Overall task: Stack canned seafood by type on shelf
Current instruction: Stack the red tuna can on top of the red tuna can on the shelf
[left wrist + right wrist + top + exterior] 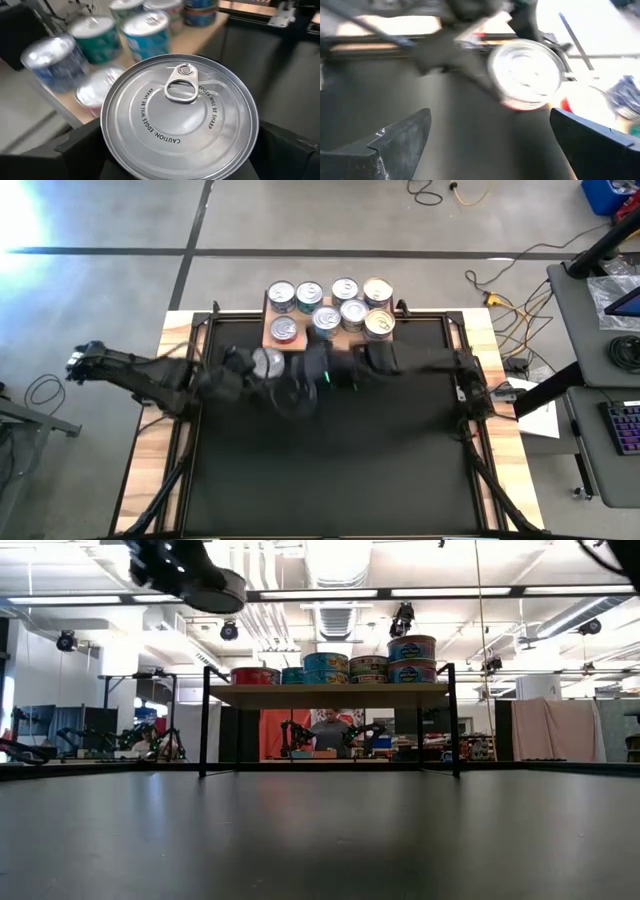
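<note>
Above the black mat [330, 460], just in front of the low wood-topped shelf [272, 332], we see the left gripper [262, 364] holding a round tin [180, 117] between wide-spread fingers, its flat lid facing up and its short axis upright. The silver lid shows concentric pressed rings, a pull-tab ring near its middle, and embossed lettering reading "CAUTION: EDGES WILL BE SHARP". In the right wrist view a red band shows at the tin's side.

On the shelf we count more than eight tins [345, 308] standing upright, shiny tops up, packed close together. From table height their side labels read red, teal and blue, and one pair [411, 658] near the shelf's right end is stacked two high; we cannot read the label print.

The right gripper [340, 370] hovers beside the held tin, in front of the shelf, its fingers spread fully apart and empty.

A person [328, 732] stands in the room beyond the shelf.
</note>
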You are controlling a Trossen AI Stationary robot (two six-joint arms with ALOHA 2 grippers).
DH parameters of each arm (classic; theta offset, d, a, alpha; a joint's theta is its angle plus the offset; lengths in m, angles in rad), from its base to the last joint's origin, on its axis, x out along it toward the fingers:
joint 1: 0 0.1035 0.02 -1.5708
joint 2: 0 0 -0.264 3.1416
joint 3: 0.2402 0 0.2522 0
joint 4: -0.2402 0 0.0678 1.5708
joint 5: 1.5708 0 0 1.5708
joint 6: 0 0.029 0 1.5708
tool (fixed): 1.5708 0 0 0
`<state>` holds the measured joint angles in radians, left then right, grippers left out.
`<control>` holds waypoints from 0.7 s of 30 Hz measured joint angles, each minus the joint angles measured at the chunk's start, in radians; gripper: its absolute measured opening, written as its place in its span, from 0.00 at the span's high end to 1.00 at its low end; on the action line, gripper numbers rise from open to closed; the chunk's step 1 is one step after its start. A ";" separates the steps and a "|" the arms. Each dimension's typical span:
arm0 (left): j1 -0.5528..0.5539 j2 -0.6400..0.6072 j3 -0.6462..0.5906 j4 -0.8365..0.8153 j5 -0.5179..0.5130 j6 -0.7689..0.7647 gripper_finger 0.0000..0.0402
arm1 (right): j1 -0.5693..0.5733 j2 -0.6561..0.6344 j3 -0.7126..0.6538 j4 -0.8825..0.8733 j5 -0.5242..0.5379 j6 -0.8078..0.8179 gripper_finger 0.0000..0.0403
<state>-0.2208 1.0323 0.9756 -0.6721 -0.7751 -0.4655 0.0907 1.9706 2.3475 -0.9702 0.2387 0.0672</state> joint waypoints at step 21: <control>0.761 0.068 -0.107 0.405 0.707 0.647 0.05 | -0.366 0.171 -0.001 0.356 -0.228 -0.015 0.33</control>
<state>0.5403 1.1002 0.8686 -0.2668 -0.0678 0.1819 -0.2750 2.1414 2.3463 -0.6146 0.0111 0.0525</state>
